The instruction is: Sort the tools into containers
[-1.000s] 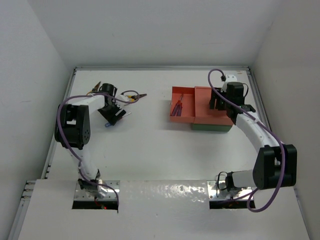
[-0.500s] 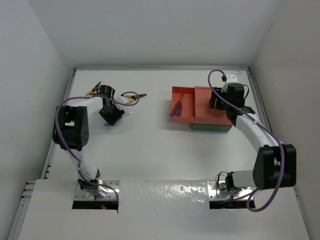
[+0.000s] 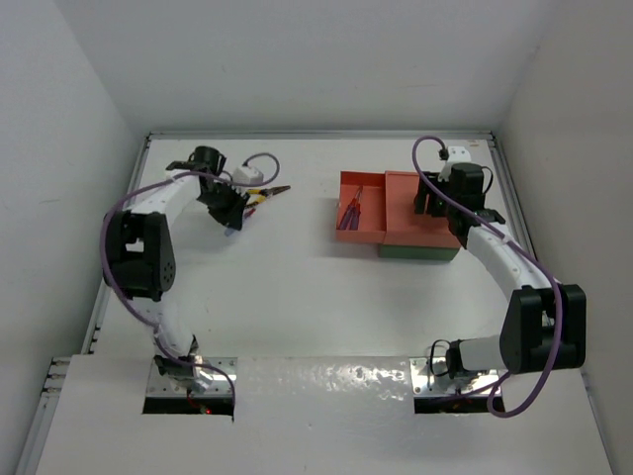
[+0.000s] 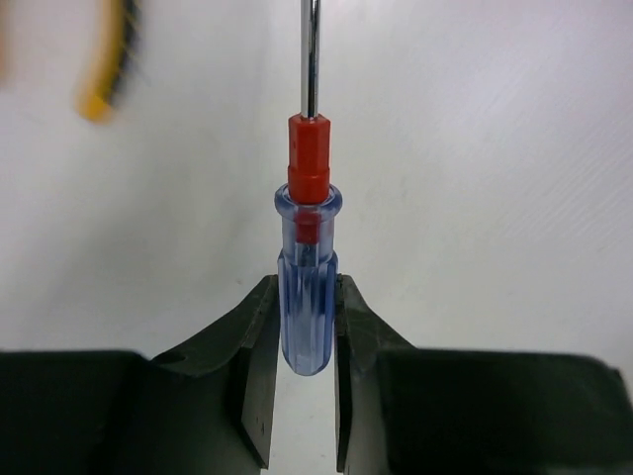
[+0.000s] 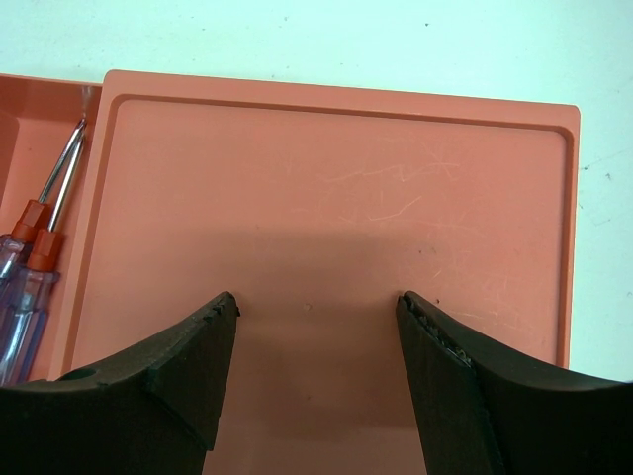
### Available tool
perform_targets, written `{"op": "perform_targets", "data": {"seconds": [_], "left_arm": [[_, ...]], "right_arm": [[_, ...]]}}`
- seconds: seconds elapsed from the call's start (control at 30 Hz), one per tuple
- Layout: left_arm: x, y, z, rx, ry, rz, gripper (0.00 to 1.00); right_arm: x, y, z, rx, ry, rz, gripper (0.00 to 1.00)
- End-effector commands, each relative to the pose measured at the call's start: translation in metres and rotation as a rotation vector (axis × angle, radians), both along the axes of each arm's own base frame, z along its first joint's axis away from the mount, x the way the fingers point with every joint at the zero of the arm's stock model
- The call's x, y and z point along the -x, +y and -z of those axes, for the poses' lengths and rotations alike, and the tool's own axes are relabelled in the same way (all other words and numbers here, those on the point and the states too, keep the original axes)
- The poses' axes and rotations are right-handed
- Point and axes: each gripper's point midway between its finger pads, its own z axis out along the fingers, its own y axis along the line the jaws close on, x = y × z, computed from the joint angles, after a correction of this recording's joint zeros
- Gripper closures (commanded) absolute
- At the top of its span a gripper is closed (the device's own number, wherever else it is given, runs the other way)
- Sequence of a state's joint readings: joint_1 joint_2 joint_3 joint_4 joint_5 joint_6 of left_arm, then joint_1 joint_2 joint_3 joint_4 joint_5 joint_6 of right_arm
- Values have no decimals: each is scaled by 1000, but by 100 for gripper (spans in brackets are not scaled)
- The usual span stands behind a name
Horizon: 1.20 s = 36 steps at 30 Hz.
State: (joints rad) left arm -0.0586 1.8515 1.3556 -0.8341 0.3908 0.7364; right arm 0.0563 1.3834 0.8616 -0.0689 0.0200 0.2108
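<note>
1. The left tool (image 4: 305, 289) pinches a screwdriver (image 4: 308, 233) by the butt end of its clear blue handle, with one finger pressed against each side. The red collar and thin metal shaft run straight out ahead of the tool.
2. Ahead of that tool and off to its left, the blurred yellow handle of a pliers (image 4: 107, 59) lies on the white worktop (image 4: 495, 148), apart from the shaft.
3. From above, the pliers lies just beside the left tool, on its right. The yellow-orange handles are nearer the tool and the dark jaws point away from it.
4. The right tool (image 5: 316, 302) is spread wide with nothing between its fingers. It hangs over a flat salmon-red panel (image 5: 336, 188) with a raised rim. The fingertips do not touch the panel.
5. To the left of the right tool is the open compartment of the salmon-red tray (image 5: 18, 104). In it, two screwdrivers (image 5: 35, 262) lie side by side, with their shafts pointing away from the tool.
6. Below the panel, the dark green tray (image 3: 420, 253) shows along the edge nearest the arm bases.
7. The stacked trays sit well apart from the left tool, off to its right across the worktop.
</note>
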Motion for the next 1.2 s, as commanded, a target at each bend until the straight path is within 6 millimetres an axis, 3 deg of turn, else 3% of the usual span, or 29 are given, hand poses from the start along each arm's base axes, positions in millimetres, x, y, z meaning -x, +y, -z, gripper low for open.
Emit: {"op": "perform_targets", "data": {"seconds": [0.0, 0.07, 0.1, 0.13, 0.23, 0.27, 0.37, 0.43, 0.53, 0.63, 0.77, 0.8, 0.87, 0.9, 0.93, 1.0, 1.17], "left_arm": [[-40, -77, -144, 236, -390, -3, 100], [-50, -109, -183, 315, -496, -77, 100], [-46, -141, -203, 376, -499, -47, 100], [-48, -160, -192, 413, -424, -59, 100], [-40, -216, -193, 572, -264, -136, 100], [-38, -239, -196, 597, -293, -104, 100], [-31, -281, -182, 571, -321, -48, 100], [-31, -299, -168, 568, -304, -37, 100], [-39, -311, -153, 560, -309, -47, 100], [-50, -309, -135, 523, -304, -101, 100], [-35, -322, -117, 540, -236, -39, 100], [-31, -324, -112, 530, -221, -21, 93], [-27, -325, -110, 515, -198, -2, 70], [-26, -325, -109, 508, -196, 7, 48], [-27, -325, -118, 510, -210, 18, 32], [-28, -327, -132, 520, -228, 30, 30], [-43, -334, -206, 596, -340, 32, 29]], "right_arm": [[91, 3, 97, -49, 474, 30, 34], [89, 1, 95, -44, 461, 40, 34], [88, 1, 95, -44, 460, 45, 35], [87, 1, 94, -45, 458, 46, 35], [87, 1, 95, -50, 468, 52, 35], [87, 1, 94, -53, 466, 60, 35], [88, -3, 94, -42, 468, 88, 36], [87, -4, 93, -41, 464, 95, 36], [86, -5, 90, -39, 459, 102, 36], [86, -4, 90, -44, 456, 104, 36], [85, -3, 91, -51, 454, 102, 36], [86, -3, 92, -51, 457, 103, 36], [87, -4, 92, -47, 458, 103, 35], [88, -4, 92, -45, 461, 102, 35], [88, -4, 92, -43, 460, 102, 35], [89, -5, 93, -41, 462, 104, 35], [89, -5, 94, -41, 465, 102, 35]]}}
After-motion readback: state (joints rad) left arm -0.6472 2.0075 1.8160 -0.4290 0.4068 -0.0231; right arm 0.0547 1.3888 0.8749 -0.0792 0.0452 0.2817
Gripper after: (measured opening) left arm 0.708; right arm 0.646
